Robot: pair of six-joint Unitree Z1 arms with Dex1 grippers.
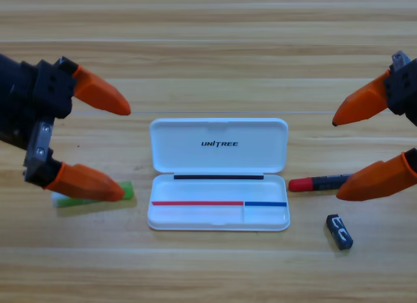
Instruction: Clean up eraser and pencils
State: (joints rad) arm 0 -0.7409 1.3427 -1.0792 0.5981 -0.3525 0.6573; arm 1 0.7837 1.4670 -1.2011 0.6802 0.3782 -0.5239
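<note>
Left tool [104, 146]: comes in from the left edge, jaws spread wide, grasping nothing; the upper jaw points right above bare wood, the lower jaw lies over the green pencil.
Right tool [339, 161]: comes in from the right edge, partly cut off, jaws spread wide and free of any load; the lower jaw covers the right end of the red pencil.
Case [219, 179]: white, lid standing open, lying at the middle of the bench, between the two tools; nothing of the task lies in its tray.
Green pencil [128, 191]: flat on the bench left of the case, near its lower left corner, mostly hidden under the left tool's lower jaw; only its green right end and a pale strip show.
Red pencil [318, 183]: flat on the bench just right of the case, lying roughly level; red tip toward the case, black middle running under the right tool's lower jaw.
Eraser [339, 231]: dark block with white marks, on the bench below the red pencil, right of the case's lower corner, apart from both.
Bench [208, 55]: pale wood.
</note>
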